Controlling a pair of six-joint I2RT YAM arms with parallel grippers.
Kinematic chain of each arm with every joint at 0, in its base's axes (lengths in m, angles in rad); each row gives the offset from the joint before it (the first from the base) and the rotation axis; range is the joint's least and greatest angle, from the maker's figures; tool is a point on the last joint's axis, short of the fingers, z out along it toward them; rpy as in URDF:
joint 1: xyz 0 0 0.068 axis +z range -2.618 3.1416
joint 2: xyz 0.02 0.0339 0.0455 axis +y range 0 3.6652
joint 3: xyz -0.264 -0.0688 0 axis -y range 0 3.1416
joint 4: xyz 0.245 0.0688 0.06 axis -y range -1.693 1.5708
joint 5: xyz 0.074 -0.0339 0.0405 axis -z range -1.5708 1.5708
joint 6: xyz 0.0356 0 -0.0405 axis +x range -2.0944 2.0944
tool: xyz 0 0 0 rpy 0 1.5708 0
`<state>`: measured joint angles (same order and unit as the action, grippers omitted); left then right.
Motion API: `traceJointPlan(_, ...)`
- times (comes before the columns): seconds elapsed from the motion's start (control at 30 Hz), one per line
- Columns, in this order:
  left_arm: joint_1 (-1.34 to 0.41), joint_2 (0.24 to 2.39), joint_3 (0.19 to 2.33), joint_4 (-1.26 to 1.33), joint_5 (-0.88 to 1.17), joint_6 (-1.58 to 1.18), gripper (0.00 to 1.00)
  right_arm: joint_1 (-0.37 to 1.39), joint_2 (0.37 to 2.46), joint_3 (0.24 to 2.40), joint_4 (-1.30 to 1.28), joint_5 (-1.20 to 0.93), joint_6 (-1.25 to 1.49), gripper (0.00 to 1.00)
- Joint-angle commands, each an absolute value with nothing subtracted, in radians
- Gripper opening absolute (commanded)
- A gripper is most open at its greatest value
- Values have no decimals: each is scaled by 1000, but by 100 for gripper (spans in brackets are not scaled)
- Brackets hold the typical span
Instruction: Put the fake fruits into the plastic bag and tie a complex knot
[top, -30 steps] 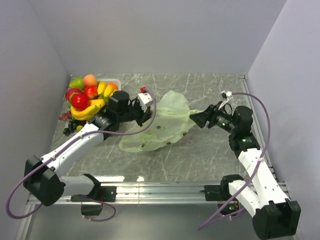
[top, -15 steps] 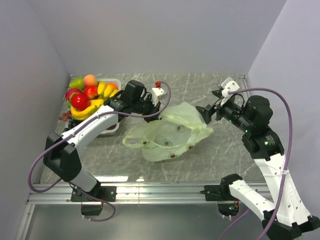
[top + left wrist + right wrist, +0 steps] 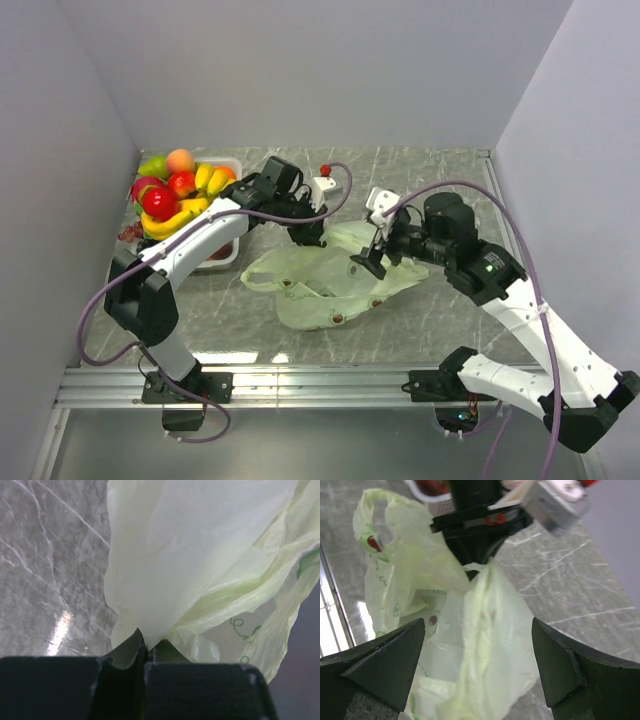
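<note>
Top external view is showing the plastic bag [image 3: 330,285] lying limp at centre frame, the left gripper [image 3: 308,236] pinching its upper edge, the right gripper [image 3: 368,260] hovering wide apart. Thin, light, slippery film is probably needing rim holds.

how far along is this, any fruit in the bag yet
Done: nothing packed so far. The fake fruits are all piled at the tray, and none shows in the plastic bag.
In hand: the left gripper is shut on a fold of the bag, and the right gripper is open just above it.
Left: load every fruit, then tie the handles.
</note>
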<state>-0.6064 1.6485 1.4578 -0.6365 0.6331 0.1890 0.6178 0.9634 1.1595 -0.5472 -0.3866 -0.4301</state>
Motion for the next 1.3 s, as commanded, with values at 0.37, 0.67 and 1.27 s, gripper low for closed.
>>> traceJointPlan(0.37, -600, 1753, 1615, -808, 742, 288, 11, 704, 1061, 954, -348, -75, -546, 84)
traceJointPlan(0.67, -592, 1813, 1729, -920, 761, 436, 14, 710, 1161, 1006, -429, 3, -506, 0)
traceJointPlan(1.27, -592, 1896, 1833, -1092, 862, 618, 15, 695, 1201, 1035, -468, -31, -489, 97)
